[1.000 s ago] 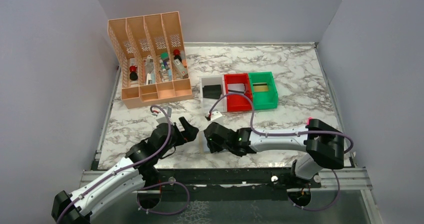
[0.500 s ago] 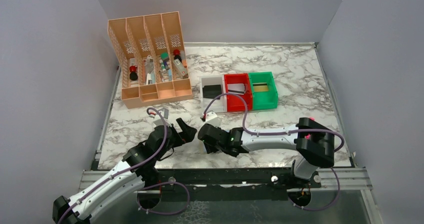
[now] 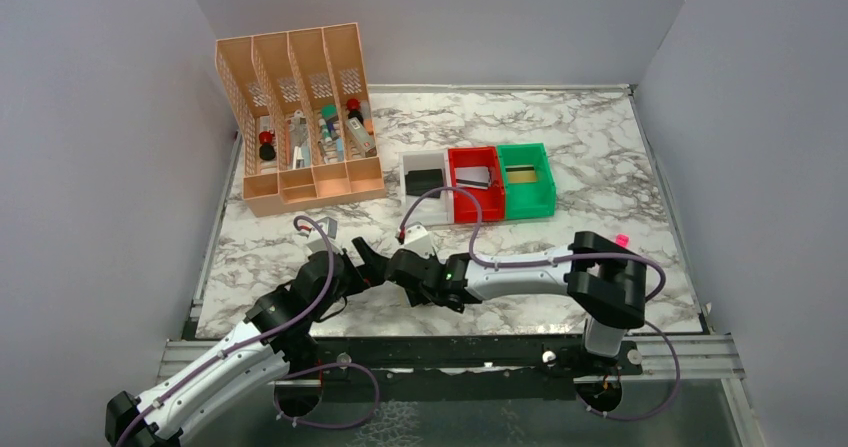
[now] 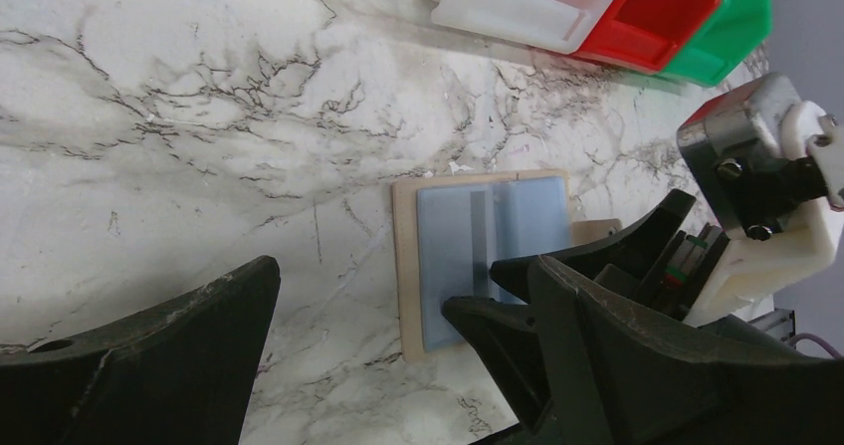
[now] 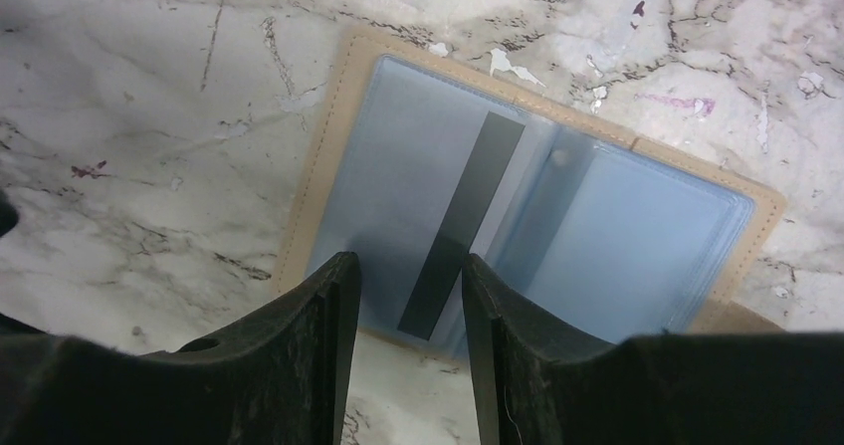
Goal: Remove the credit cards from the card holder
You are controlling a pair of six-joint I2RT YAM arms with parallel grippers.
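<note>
The card holder [image 5: 527, 201] lies open and flat on the marble, with a tan border and pale blue lining. It also shows in the left wrist view [image 4: 483, 256]. A grey card with a dark stripe [image 5: 458, 226] sits in its left pocket. My right gripper [image 5: 406, 266] hovers over the holder's near edge with its jaws a little apart and nothing between them. My left gripper [image 4: 358, 291] is wide open just beside the holder's edge. In the top view both grippers, left [image 3: 358, 267] and right [image 3: 392, 267], meet and hide the holder.
White [image 3: 422, 195], red [image 3: 476, 202] and green [image 3: 528, 195] bins stand behind the grippers, with a black card [image 3: 425, 180] in the white one. A tall orange organiser [image 3: 300, 117] stands at the back left. The table's front edge is just below the grippers.
My right gripper has come down a little over the card holder, beside my left gripper. The left gripper has barely moved.
</note>
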